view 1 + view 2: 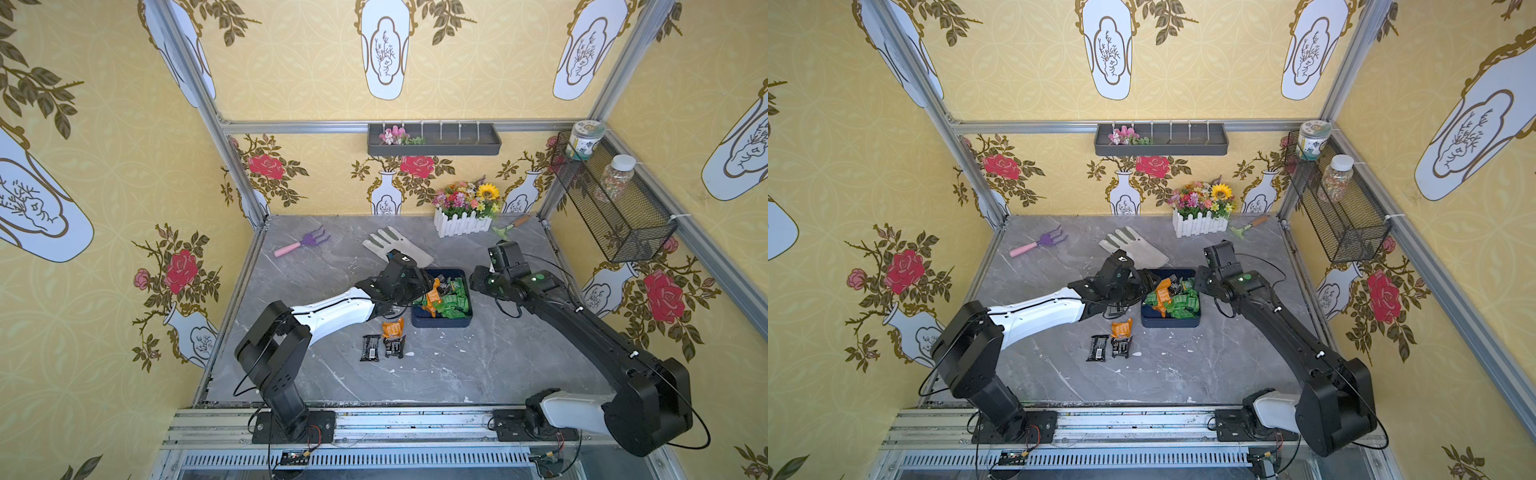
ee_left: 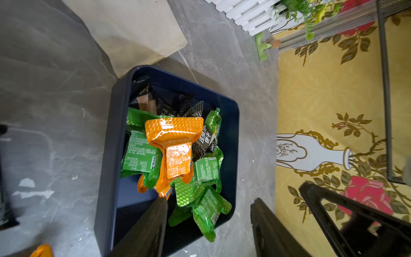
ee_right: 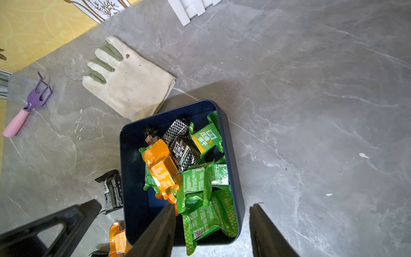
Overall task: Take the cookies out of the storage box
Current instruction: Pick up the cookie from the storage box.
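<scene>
Cookies (image 1: 446, 299) lie heaped in the navy box (image 1: 441, 323) at mid-counter (image 1: 457, 365), most of them green. The orange packet (image 2: 175, 144) on top runs far-to-near, its flared end toward the glove (image 3: 131, 86). A loose orange packet (image 1: 392, 328) and three black packets (image 1: 370, 348) lie on the counter just outside the box, the black ones also lengthwise far-to-near. The left claw (image 2: 209, 200) hangs over the box's left side and the right claw (image 3: 213, 205) over its right side. Both have their jaws well apart and grip nothing.
</scene>
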### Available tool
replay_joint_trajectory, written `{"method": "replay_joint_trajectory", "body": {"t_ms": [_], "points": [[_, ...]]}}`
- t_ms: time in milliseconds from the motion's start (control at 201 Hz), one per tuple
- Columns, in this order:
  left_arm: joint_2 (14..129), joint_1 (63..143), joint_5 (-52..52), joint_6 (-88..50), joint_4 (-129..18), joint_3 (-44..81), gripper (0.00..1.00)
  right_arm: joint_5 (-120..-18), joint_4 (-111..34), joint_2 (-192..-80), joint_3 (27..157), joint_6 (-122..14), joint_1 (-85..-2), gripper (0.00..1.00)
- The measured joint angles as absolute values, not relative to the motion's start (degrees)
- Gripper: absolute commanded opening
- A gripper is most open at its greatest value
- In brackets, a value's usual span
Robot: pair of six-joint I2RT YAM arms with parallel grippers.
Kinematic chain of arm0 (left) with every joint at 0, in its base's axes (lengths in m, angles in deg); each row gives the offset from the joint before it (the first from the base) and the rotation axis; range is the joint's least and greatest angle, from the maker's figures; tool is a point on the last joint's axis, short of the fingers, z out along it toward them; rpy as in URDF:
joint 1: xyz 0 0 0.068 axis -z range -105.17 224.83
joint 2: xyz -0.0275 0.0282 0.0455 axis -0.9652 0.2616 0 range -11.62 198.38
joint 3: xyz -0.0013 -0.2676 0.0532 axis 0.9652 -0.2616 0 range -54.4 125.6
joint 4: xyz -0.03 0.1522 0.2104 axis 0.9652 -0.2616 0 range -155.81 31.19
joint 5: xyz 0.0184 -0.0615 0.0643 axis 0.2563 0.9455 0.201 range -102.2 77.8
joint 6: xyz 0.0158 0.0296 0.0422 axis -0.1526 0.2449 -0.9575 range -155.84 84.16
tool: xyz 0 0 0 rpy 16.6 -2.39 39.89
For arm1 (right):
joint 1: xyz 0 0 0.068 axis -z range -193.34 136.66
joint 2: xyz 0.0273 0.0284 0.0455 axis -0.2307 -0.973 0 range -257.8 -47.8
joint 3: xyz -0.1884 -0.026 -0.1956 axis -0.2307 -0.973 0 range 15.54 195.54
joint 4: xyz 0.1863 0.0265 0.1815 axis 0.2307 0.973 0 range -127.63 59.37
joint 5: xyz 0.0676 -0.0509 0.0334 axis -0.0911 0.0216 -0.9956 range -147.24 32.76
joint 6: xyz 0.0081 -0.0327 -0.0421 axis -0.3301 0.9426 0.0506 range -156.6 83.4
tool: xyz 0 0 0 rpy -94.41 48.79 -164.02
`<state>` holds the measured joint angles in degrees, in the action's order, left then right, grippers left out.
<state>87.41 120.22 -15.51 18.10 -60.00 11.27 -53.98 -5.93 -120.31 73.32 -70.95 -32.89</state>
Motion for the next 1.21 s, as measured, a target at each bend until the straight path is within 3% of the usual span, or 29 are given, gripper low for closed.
{"method": "replay_joint_trajectory", "body": {"t_ms": [603, 901, 1205], "points": [[104.04, 122.86, -22.35, 13.68, -72.18, 26.70, 0.73, -54.81, -2.91, -112.81, 69.45, -71.78, -29.37, 0.57], [107.36, 123.08, -23.75, 13.70, -72.50, 29.56, 0.58, -55.96, -2.87, -112.53, 68.84, -71.23, -29.15, 0.57], [109.59, 123.10, -24.43, 13.66, -72.50, 31.73, 0.53, -56.97, -2.87, -112.05, 68.68, -71.23, -29.11, 0.57]]}}
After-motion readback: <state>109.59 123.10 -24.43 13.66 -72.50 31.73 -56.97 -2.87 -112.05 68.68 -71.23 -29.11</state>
